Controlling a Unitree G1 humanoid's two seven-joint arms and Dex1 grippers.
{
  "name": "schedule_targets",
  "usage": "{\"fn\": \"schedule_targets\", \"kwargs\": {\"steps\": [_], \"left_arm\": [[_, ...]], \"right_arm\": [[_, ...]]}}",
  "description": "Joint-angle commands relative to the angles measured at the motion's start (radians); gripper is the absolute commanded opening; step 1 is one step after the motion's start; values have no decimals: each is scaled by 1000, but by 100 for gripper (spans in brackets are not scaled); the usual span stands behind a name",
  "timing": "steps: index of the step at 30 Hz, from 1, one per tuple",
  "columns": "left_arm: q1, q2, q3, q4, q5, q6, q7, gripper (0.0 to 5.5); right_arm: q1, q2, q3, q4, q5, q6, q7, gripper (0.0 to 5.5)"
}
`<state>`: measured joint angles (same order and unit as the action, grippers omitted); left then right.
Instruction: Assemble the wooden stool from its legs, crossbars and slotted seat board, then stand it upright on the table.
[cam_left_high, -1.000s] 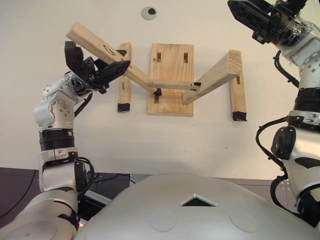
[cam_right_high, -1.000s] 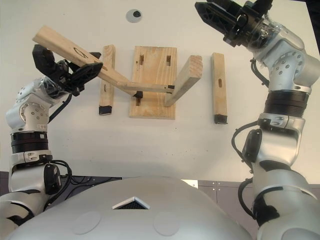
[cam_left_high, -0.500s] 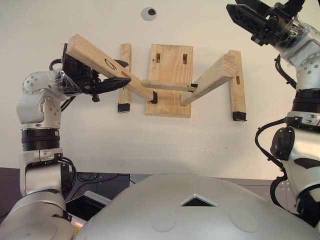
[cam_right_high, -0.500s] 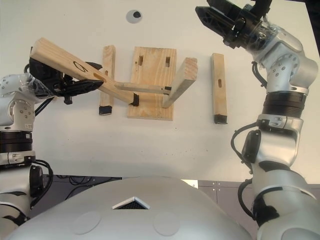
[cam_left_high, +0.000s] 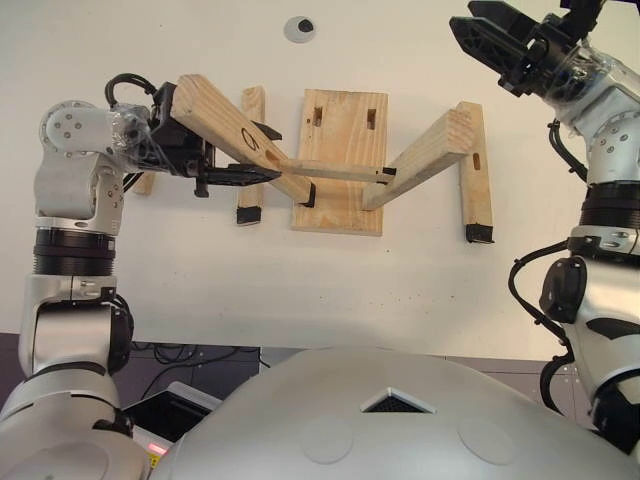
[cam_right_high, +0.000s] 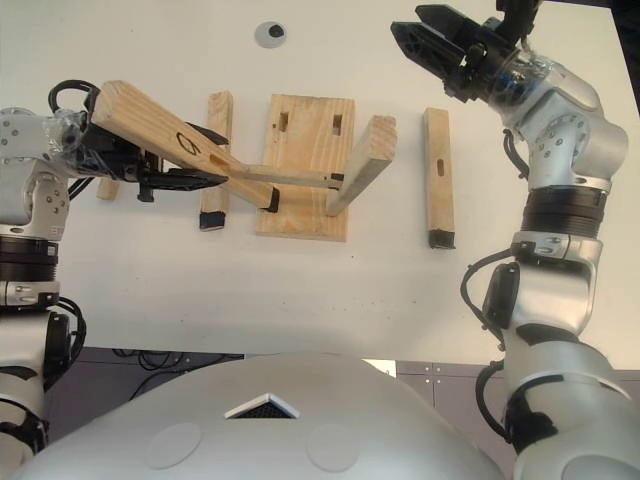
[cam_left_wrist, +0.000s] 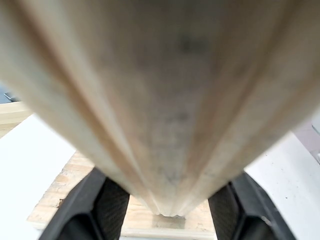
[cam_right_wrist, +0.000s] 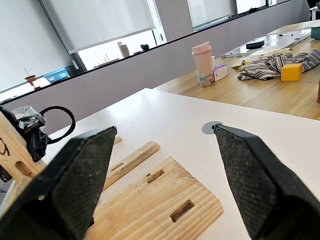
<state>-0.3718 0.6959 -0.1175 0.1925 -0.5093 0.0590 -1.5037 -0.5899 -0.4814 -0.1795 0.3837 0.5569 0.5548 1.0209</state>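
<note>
My left gripper (cam_left_high: 254, 152) is shut on a wooden leg (cam_left_high: 232, 132), held tilted above the table; its dark fingers (cam_left_wrist: 102, 207) flank the wood. A thin crossbar (cam_left_high: 338, 172) runs from beside this leg to a second leg (cam_left_high: 422, 155) that leans over the slotted seat board (cam_left_high: 345, 208). The seat board lies flat, slots up. One loose leg (cam_left_high: 247, 198) lies left of the board, partly behind the held leg; another (cam_left_high: 480, 185) lies to its right. My right gripper (cam_left_high: 468, 15) hangs open, high above the table's far right, with nothing between its fingers (cam_right_wrist: 75, 175).
A grey round disc (cam_left_high: 298, 27) is set in the white table beyond the seat board. A short wooden piece (cam_left_high: 146, 184) lies behind my left wrist. The table's near edge (cam_left_high: 300, 346) runs below the parts. A far desk holds a cup (cam_right_wrist: 202, 62).
My left arm has swung the held leg rightward and turned its wrist, bringing the leg's upper end closer to the seat board. The short wooden piece has come into sight. The right gripper barely shifted.
</note>
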Motion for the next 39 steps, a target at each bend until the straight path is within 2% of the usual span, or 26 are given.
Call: {"fn": "schedule_targets", "kwargs": {"steps": [1, 12, 20, 23, 26, 30, 34, 37, 38, 39], "left_arm": [[25, 21, -74, 21, 118, 21, 3, 202], [-33, 21, -138, 22, 180, -5, 18, 202], [-36, 74, -262, -31, 322, -2, 45, 201], [22, 57, -320, 39, 316, 39, 27, 201], [115, -8, -364, 204, 305, 64, 52, 201], [168, -59, -367, 356, 293, 46, 89, 201], [178, -67, -374, 270, 251, 50, 104, 201], [143, -90, -288, 166, 169, 99, 208, 201], [120, -101, -233, 125, 115, 146, 269, 238], [98, -106, -188, 89, 67, 184, 309, 252]], "right_arm": [[21, 6, 4, -14, -7, -7, -12, 359], [42, 1, 11, -8, -23, -21, -20, 359], [68, -2, 15, -24, -32, -27, -27, 359], [67, 4, 24, -19, -35, -31, -29, 359], [57, 12, 40, -15, -36, -23, -26, 359], [57, 8, 55, -17, -34, -9, -17, 359], [55, 7, 57, -31, -28, -1, -24, 359], [62, -3, 18, -72, -3, 3, -50, 359], [63, -12, -1, -84, 6, 5, -58, 359], [68, -22, -18, -100, 14, 8, -65, 359]]}}
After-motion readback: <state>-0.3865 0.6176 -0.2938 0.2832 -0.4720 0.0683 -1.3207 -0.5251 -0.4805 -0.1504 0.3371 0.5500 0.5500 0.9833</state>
